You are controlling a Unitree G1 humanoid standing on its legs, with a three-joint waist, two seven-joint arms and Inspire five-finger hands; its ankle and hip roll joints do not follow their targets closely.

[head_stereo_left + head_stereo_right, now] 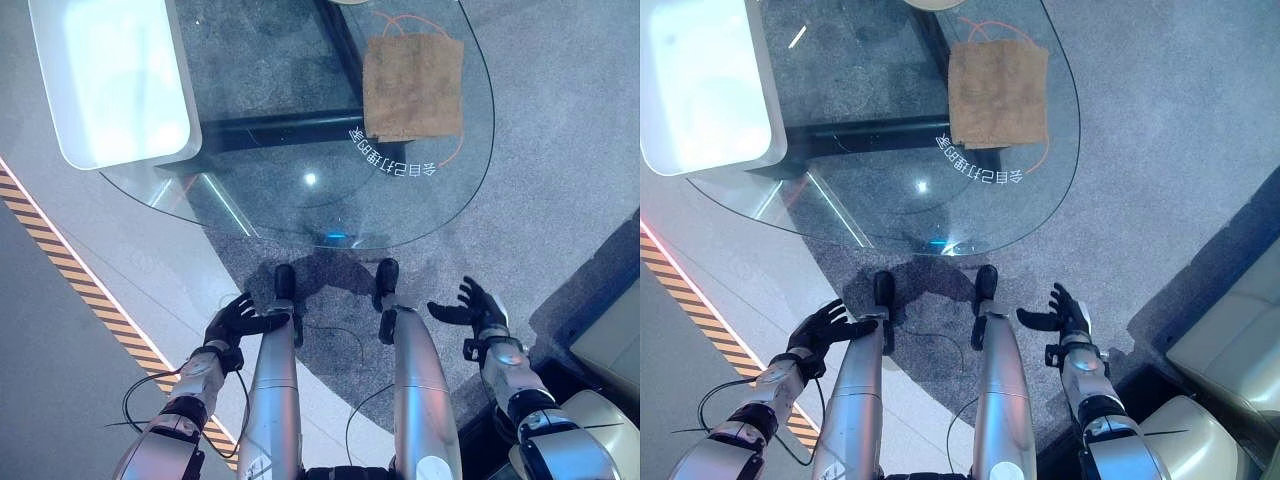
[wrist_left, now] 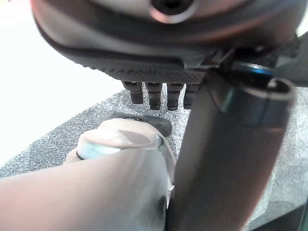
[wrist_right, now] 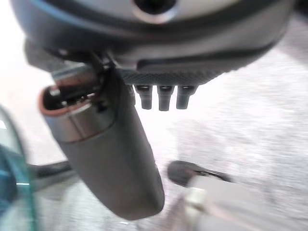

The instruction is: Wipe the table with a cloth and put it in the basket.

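Where glass table curves, square brown cloth lies.

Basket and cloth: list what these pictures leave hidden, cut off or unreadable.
- Basket: only a pale curved sliver at the right eye view's top edge, cut off; cannot tell if it is the basket.
- Cloth: its far edge is in full view in the right eye view; the orange cord runs under it.
- White tray-like block: cut off by the top edge.
- Left hand and right hand: open, holding nothing.
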